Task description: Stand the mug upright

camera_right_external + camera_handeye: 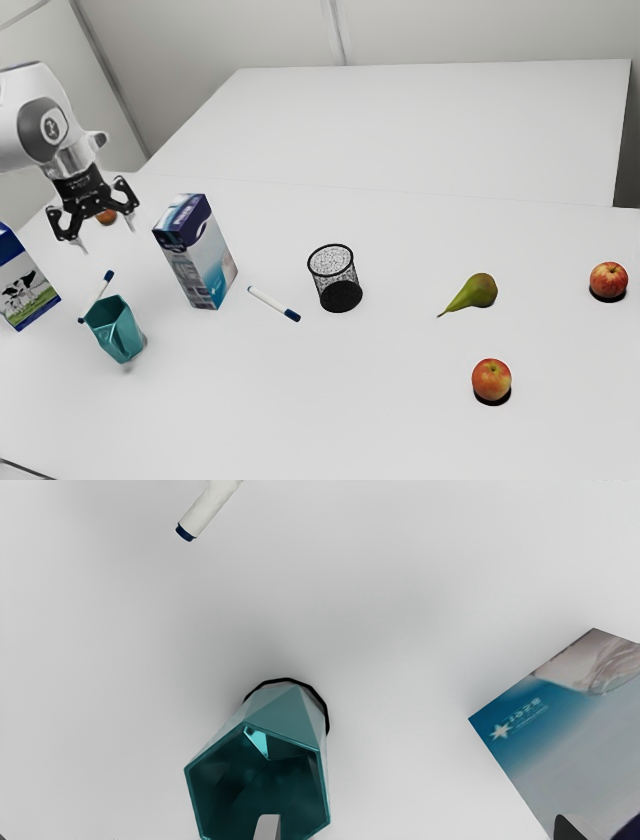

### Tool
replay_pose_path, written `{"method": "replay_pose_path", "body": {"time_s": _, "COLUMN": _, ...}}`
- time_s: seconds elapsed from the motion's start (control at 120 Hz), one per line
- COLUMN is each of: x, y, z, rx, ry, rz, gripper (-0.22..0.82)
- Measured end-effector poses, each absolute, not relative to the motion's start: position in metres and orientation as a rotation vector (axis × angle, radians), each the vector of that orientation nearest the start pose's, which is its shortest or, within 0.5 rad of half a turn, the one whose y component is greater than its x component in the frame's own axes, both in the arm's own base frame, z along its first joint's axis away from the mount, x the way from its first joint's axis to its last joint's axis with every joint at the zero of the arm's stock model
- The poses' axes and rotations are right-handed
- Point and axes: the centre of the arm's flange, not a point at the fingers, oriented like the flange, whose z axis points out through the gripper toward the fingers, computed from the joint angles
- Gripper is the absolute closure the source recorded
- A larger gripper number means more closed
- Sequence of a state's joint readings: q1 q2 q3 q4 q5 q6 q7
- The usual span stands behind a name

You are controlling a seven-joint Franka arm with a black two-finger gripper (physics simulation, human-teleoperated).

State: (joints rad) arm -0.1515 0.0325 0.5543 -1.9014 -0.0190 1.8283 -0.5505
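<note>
**Mug [102, 333] stands upright beneath a parted, empty hand [107, 239]**

Around the mug, on the exterior view's clock face, the cow carton [27, 290] sits at 10 o'clock, the nearest marker [103, 287] at 11 and the hand at 12. The mug rests on its base toward the exterior view's left. It looks light, stiff and smooth, maybe slippery and brittle; should it need adjusting, a gentle pinch on opposite walls below the rim, clear of the handle [123, 342], would suit. The tall carton [200, 258] at 2 o'clock limits finger room; open surface [220, 400] lies toward 5 and 6.
</note>
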Motion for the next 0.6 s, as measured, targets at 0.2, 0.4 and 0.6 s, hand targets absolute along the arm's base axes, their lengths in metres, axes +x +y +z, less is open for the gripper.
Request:
{"method": "replay_pose_path", "body": {"time_s": 0.2, "x": 0.513, "y": 0.212, "z": 0.539, "rx": -2.797, "ry": -1.369, "rz": 0.085, "gripper": 0.00}}
{"method": "replay_pose_path", "body": {"time_s": 0.4, "x": 0.511, "y": 0.203, "z": 0.563, "rx": -2.854, "ry": -1.186, "rz": 0.092, "gripper": 0.00}}
{"method": "replay_pose_path", "body": {"time_s": 0.6, "x": 0.525, "y": 0.175, "z": 0.563, "rx": -2.939, "ry": -0.849, "rz": 0.071, "gripper": 0.00}}
